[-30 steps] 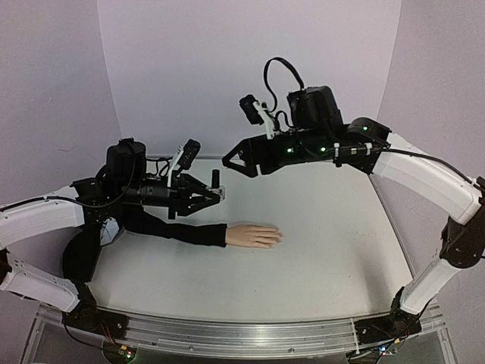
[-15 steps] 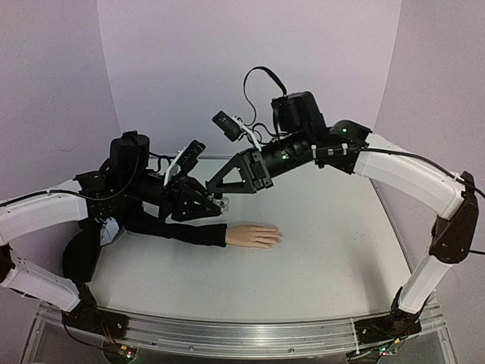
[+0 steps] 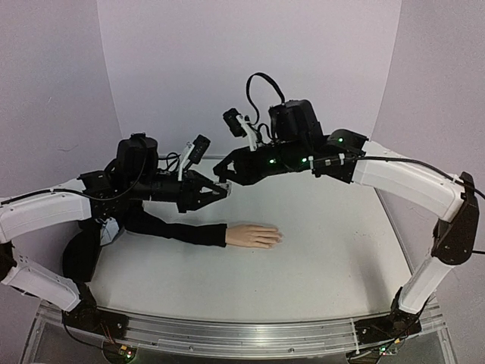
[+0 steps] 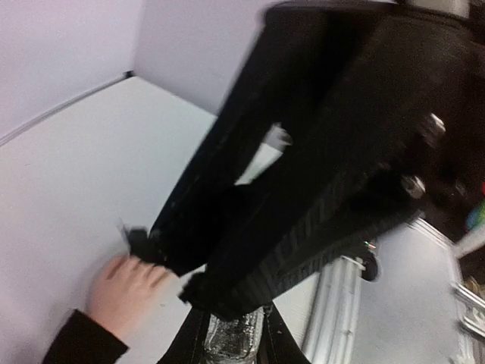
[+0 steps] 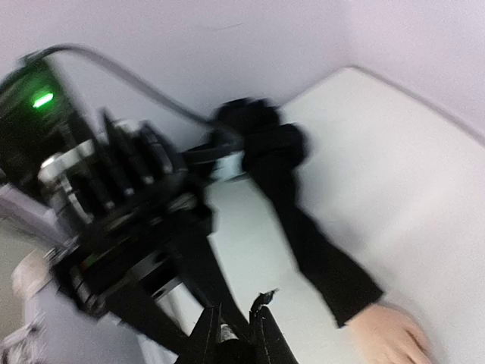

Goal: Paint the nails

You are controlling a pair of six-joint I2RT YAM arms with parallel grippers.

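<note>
I've got a white bench under pale lilac walls. Left arm and right arm both run white on the long links, black at the joints and wrists. Green lights glow along the right arm. Left pincer black, right pincer black too. On the left wrist view the bottle shows as clear, glinting glass. Mannequin hand pale flesh pink, its sleeve plain black. The nails are too small for me to call a colour.
</note>
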